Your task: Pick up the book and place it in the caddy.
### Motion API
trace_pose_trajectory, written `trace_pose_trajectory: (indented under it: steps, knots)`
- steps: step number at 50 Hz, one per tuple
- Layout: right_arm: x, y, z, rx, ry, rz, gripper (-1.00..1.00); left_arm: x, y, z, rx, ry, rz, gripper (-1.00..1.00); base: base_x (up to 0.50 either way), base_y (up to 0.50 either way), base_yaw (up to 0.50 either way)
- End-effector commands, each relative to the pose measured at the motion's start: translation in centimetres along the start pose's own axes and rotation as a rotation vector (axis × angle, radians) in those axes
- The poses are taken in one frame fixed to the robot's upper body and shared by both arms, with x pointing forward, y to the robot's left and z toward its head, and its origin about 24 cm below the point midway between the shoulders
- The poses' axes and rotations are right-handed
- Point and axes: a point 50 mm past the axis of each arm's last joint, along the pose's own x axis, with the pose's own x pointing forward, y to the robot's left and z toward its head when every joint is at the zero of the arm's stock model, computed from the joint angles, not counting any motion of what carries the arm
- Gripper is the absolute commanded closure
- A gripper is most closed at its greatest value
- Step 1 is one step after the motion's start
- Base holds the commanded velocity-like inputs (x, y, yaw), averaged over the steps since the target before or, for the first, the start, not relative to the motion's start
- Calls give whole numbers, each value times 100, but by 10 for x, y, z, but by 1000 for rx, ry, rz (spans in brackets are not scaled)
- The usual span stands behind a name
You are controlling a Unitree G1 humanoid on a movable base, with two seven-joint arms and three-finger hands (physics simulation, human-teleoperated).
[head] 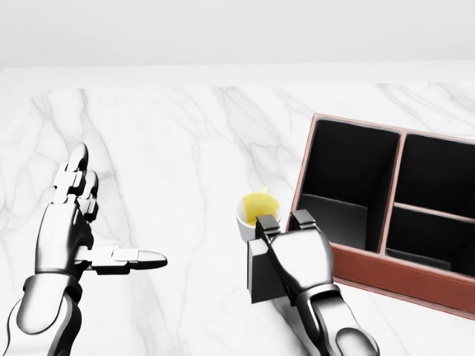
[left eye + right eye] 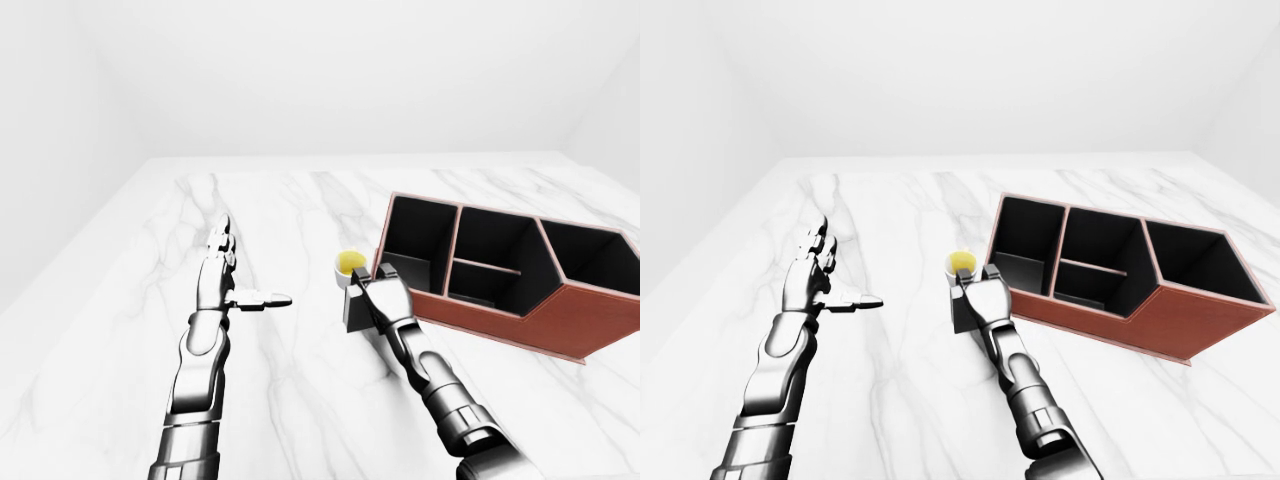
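The book (image 1: 258, 280) is a thin black slab standing upright on the marble table, just left of the caddy. My right hand (image 1: 286, 228) is shut on it, with fingers hooked over its top edge. The caddy (image 1: 404, 276) is a reddish-brown box with black compartments, at the right of the head view. Its nearest compartment (image 1: 349, 170) lies just right of the book. My left hand (image 1: 104, 222) is open and empty, fingers up and thumb pointing right, far to the left of the book.
A small white cup with yellow contents (image 1: 252, 211) stands right behind the book, touching or nearly touching my right fingers. The white marble table (image 1: 185, 148) stretches to the left and top of the view. Pale walls stand beyond it.
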Motion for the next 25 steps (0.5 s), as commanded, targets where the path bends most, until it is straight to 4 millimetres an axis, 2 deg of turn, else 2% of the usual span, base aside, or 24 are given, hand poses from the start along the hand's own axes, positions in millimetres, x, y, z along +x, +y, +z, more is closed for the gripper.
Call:
trace_pose_trajectory:
  steps: [1, 13, 25]
  knots:
    - [-10, 16, -2, 65, 39, 71, 100, -1, -1, 0, -2, 0, -5, -100, 0, 0, 0]
    - [-13, 7, 0, 66, 25, 55, 100, 0, 0, -2, -1, 9, -3, -100, 0, 0, 0]
    - [-21, -29, 5, 55, 2, 3, 100, -1, -1, 1, 2, -4, -4, -100, 0, 0, 0]
